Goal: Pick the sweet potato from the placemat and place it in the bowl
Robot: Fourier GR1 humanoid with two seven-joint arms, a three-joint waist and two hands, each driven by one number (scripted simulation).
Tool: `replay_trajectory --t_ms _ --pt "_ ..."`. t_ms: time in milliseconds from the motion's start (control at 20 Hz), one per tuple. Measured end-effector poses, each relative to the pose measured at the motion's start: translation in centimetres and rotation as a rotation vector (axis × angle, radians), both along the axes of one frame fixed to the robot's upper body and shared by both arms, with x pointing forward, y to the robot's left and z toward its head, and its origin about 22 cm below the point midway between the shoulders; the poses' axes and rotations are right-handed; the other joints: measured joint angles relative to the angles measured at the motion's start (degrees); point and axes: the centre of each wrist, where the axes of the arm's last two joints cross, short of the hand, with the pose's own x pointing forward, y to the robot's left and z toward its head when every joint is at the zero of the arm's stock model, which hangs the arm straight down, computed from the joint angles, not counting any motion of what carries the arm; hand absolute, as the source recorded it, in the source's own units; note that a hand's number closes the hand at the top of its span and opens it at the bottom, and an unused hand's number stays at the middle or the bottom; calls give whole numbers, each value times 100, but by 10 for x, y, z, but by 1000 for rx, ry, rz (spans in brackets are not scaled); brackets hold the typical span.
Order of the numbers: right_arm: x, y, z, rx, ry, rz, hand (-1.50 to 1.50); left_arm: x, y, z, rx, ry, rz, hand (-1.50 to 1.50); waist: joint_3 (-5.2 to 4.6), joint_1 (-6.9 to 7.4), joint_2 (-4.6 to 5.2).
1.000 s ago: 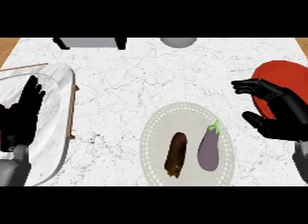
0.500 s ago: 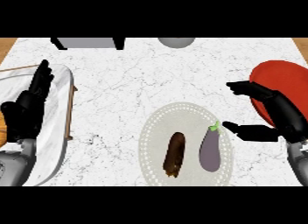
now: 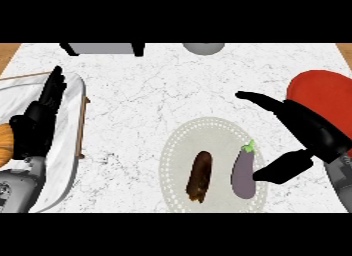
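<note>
A brown sweet potato point(image 3: 199, 177) lies on the pale round placemat point(image 3: 201, 135) at the lower middle of the head view. A purple eggplant point(image 3: 243, 170) lies beside it on the right. The red bowl point(image 3: 328, 95) sits at the right edge. My right hand point(image 3: 312, 135) hovers open just right of the placemat, its fingers pointing left and its thumb beside the eggplant. My left hand point(image 3: 35, 122) rests open at the left, fingers up.
A white tray point(image 3: 70, 130) with a wooden rim lies under my left hand, holding a croissant point(image 3: 0, 147). A grey appliance point(image 3: 101, 48) and a grey round object point(image 3: 203, 47) stand along the far edge.
My right hand has come lower and leftward, toward the placemat, its thumb now next to the eggplant. My left hand has shifted slightly up over the tray.
</note>
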Motion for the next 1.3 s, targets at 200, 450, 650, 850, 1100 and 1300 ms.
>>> replay_trajectory --t_ms 200,450,650,850,1100,1300 --pt "6 32 12 -199 70 47 -150 0 -4 0 2 -2 -8 0 -3 66 6" --pt "18 85 14 -358 171 115 -150 1 -3 2 3 -8 -17 0 0 90 16" --pt "28 112 2 -398 249 170 -150 1 -1 3 0 -10 -8 0 5 55 17" --pt "33 136 -7 -433 303 223 -150 0 3 5 7 -11 -1 0 7 29 14" --pt "34 156 -24 -506 367 255 -150 -2 2 2 0 -11 2 0 8 7 9" --pt "29 162 -45 -592 407 258 -150 1 3 1 4 -10 4 0 8 -25 8"
